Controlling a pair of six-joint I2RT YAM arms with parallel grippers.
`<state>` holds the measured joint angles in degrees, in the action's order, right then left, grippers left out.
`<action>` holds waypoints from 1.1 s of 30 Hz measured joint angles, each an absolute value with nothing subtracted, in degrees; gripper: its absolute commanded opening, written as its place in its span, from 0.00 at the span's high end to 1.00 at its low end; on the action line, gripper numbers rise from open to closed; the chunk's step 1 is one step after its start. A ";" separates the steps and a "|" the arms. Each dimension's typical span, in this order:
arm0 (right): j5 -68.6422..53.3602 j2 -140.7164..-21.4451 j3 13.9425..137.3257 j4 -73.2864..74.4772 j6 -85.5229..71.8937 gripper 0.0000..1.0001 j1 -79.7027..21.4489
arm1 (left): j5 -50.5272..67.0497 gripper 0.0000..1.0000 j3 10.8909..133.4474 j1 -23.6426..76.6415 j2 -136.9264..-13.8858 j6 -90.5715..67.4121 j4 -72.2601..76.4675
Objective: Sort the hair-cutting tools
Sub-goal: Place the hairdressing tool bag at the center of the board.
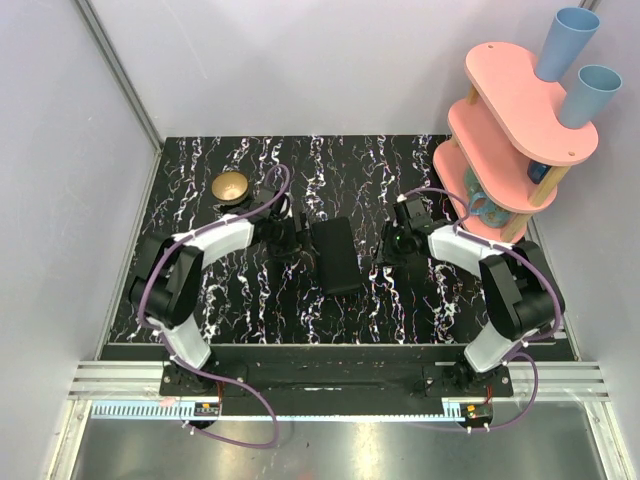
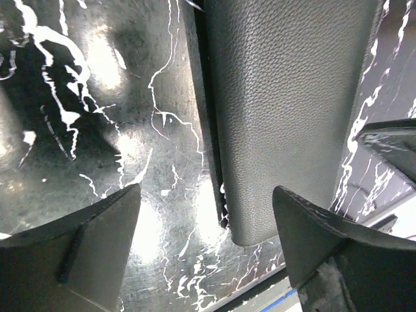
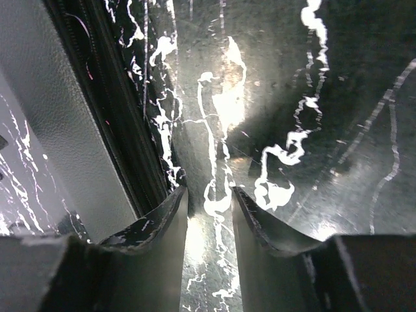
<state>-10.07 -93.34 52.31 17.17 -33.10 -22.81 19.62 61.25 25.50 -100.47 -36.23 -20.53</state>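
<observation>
No scissors show in any view. The black rectangular case (image 1: 337,257) lies shut in the middle of the marbled black table (image 1: 250,300). My left gripper (image 1: 300,250) is low at the case's left side. In the left wrist view it (image 2: 207,190) is wide open and empty, with the case's (image 2: 286,97) near corner between its fingers. My right gripper (image 1: 383,255) is low at the case's right side. In the right wrist view it (image 3: 208,190) has a narrow gap with only bare table in it, and the case's zipped edge (image 3: 110,110) runs just left of its left finger.
A small brass-coloured bowl (image 1: 232,186) stands at the back left. A pink tiered stand (image 1: 510,130) with two blue cups (image 1: 565,40) stands at the back right. White walls close in the table on three sides.
</observation>
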 measured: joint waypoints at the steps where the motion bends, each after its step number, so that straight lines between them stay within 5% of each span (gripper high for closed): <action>1: -11.07 -94.15 52.40 16.78 -32.95 0.63 -22.81 | 18.39 0.24 60.84 25.39 -99.24 -36.23 -21.04; 7: -16.23 -95.81 54.37 15.33 -31.42 0.66 -23.59 | 14.24 0.43 60.49 25.56 -95.26 -36.05 -21.32; 14: -23.38 -95.53 57.87 13.56 -29.56 0.66 -27.11 | 13.10 0.48 60.29 25.58 -95.24 -36.07 -21.47; 18: -27.05 -94.74 59.48 12.69 -28.56 0.65 -28.95 | 12.78 0.48 60.29 25.58 -95.26 -36.05 -21.50; 26: -20.25 -94.13 60.07 13.74 -29.45 0.37 -29.67 | 12.49 0.21 60.23 25.61 -95.26 -35.90 -21.41; 33: -14.52 -94.74 60.16 15.51 -29.82 0.24 -29.63 | 13.32 0.24 58.48 25.61 -95.37 -36.07 -20.12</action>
<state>-14.52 -94.74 60.16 15.51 -29.82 -29.63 13.32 58.48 25.61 -95.37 -36.07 -20.12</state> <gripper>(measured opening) 0.737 0.802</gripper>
